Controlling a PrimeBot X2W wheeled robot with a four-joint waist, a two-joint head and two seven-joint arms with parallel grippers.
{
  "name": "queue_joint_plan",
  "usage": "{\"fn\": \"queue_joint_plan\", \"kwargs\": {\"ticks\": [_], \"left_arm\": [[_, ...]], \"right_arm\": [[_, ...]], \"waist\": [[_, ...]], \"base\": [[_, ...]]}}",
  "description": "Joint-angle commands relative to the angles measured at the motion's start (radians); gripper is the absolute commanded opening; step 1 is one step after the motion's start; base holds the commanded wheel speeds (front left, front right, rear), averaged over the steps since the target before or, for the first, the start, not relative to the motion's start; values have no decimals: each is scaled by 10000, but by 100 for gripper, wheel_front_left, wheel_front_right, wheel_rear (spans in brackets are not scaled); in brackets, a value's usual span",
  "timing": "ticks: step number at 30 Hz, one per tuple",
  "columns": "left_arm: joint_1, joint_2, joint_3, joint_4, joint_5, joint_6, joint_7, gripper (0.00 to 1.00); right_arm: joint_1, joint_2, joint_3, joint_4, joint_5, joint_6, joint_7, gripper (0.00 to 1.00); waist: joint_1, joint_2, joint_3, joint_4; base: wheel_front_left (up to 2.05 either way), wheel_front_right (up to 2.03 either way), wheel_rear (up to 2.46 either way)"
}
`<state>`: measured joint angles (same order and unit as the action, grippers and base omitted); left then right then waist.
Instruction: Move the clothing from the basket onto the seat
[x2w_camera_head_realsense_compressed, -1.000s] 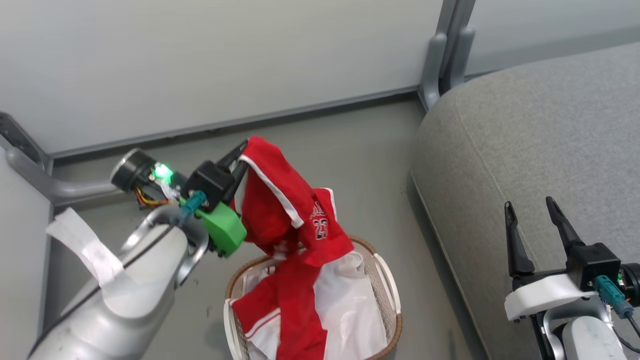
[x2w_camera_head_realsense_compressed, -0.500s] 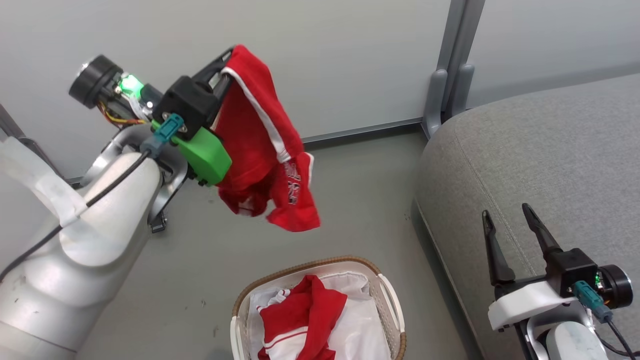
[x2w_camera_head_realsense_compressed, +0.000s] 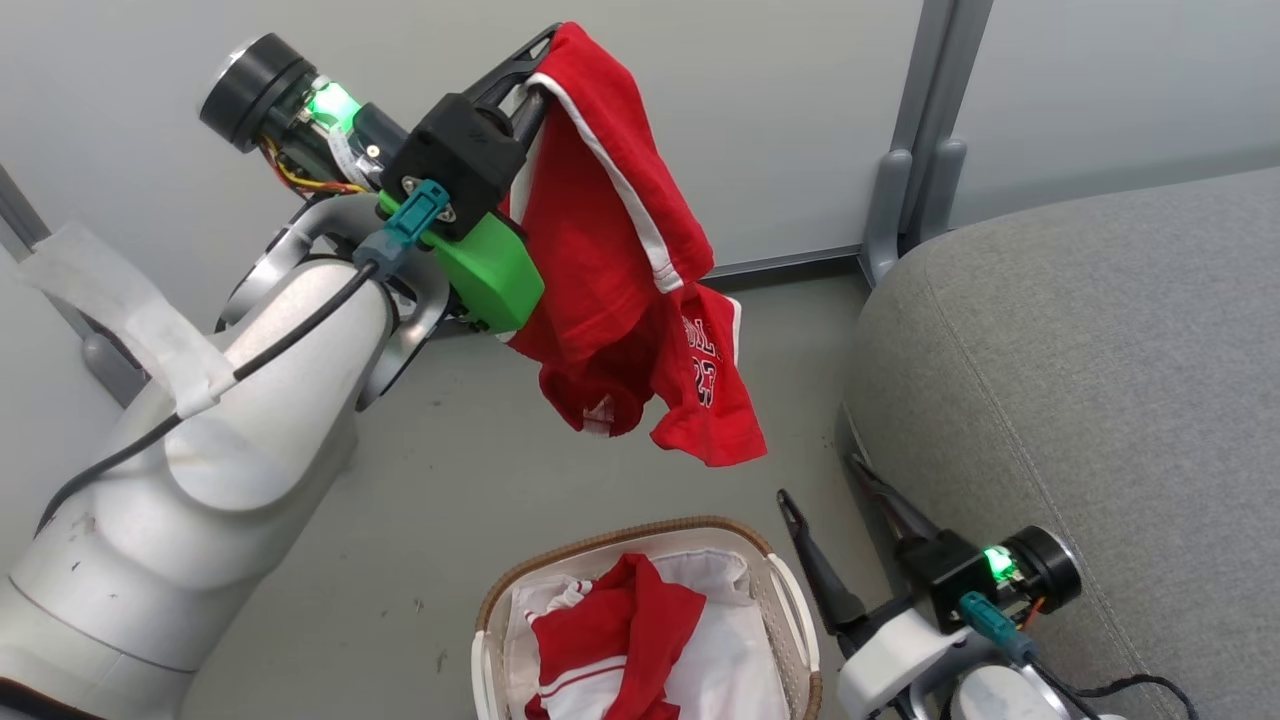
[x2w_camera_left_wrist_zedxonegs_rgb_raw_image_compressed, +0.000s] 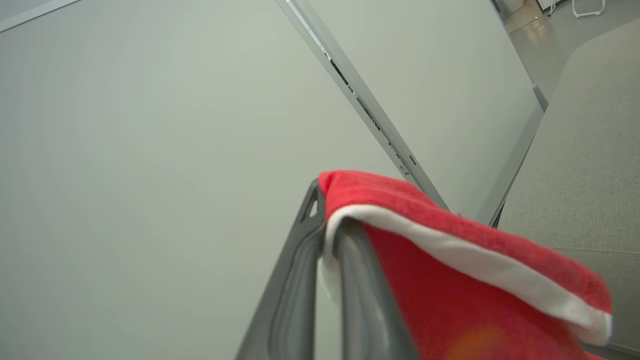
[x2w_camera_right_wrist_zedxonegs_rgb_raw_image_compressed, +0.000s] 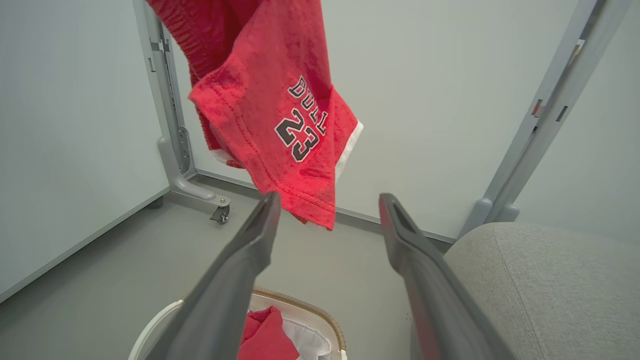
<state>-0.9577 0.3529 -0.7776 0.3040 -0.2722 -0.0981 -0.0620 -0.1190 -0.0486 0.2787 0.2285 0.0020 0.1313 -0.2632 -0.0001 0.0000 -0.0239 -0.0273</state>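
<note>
head view
left gripper: raised high at the upper left, clenched on the top edge of the red jersey
red jersey: hangs free from that grip above the floor, clear of the basket and apart from the seat; dark lettering and a 23 on its lower flap
basket: on the floor at bottom centre; a striped red garment lies crumpled on its white lining
seat: grey woven cushion on the right, close to the basket
right gripper: low at the lower right, between basket and seat edge, jaws spread, holding nothing

left wrist view
fingers: pressed together with the jersey's white-trimmed edge pinched between them; the red cloth drapes off to the right
background: pale wall panel, the seat at the right edge

right wrist view
right gripper: fingers wide apart, nothing between them
red jersey: hangs above and beyond the fingertips, its lowest corner near the left fingertip, the 23 readable
basket: below, between the fingers, red cloth inside
seat: rounded corner at the lower right
</note>
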Motion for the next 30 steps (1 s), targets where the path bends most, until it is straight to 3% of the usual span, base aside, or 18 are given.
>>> {"fn": "queue_joint_plan", "kwargs": {"ticks": [1, 7, 16, 27, 28, 29, 30], "left_arm": [[-243, -83, -41, -46, -72, -42, 71, 0], [-763, -421, -278, -85, -62, -111, 252, 0], [-1414, -973, -556, -38, -159, -163, 392, 0], [-1087, -1088, -802, -548, -358, -158, 418, 0], [-1016, -1097, -798, -621, -428, -151, 403, 0], [-946, -1111, -785, -666, -508, -135, 393, 0], [-869, -1109, -775, -712, -560, -92, 372, 0]], "right_arm": [[-272, -33, 377, 183, -50, -10, -23, 100], [-1198, -41, 1410, 811, 160, -12, -23, 100], [-2078, -35, 1871, 1567, 145, -12, -23, 100], [-2833, -33, 332, 1008, -110, -12, -23, 100], [-2908, -33, 259, 1114, -97, -12, -23, 84], [-2993, -33, 218, 1213, -66, -12, -23, 40], [-3113, -35, 183, 1321, -29, -12, -23, 19]], "waist": [[1, 0, -1, 84], [1, 0, -16, 375], [1, 0, -61, 780], [1, 0, 21, 840], [1, 0, 32, 837], [1, 0, 40, 835], [1, 0, 52, 835]], "base": [[0, 0, 0], [0, 0, 0], [0, 0, 0], [0, 0, 0], [0, 0, 0], [0, 0, 0], [0, 0, 0]]}}
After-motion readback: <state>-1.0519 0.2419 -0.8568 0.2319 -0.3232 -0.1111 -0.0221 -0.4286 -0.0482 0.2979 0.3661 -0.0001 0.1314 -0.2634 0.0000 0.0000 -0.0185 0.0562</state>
